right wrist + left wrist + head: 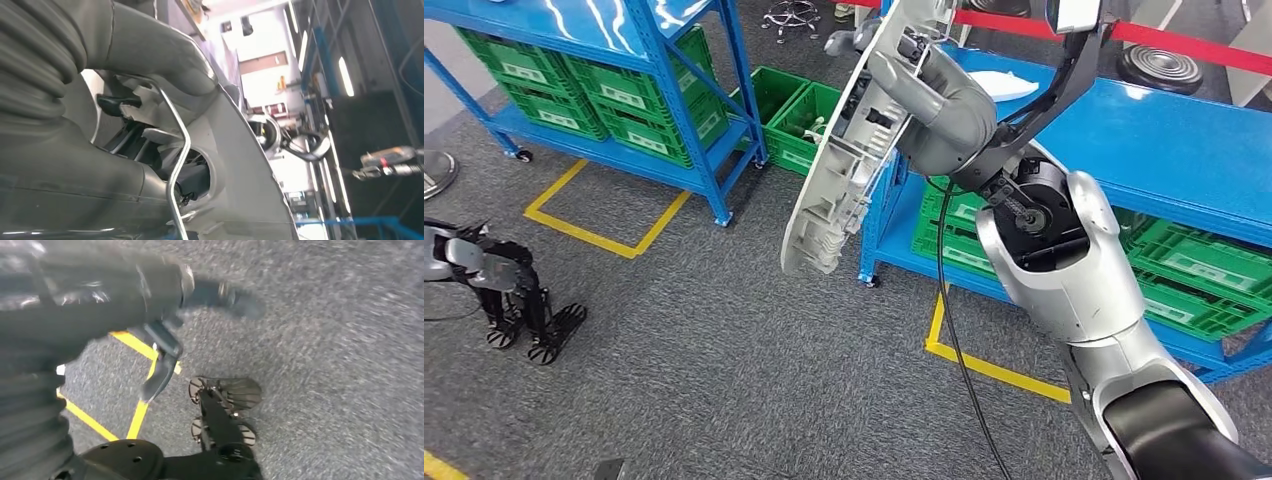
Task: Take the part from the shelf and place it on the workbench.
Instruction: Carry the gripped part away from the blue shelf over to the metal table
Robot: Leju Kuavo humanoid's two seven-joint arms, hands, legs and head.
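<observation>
**Long panel carried past blue racking**

Grey carpet, blue shelving. Mid-frame, the right robot hand (939, 100) is clamped on the white moulded panel (849, 165), held aloft, lower end hanging free. It may clip the blue bench (1164, 140). Left robot hand (494, 275) hangs with fingers apart.
</observation>
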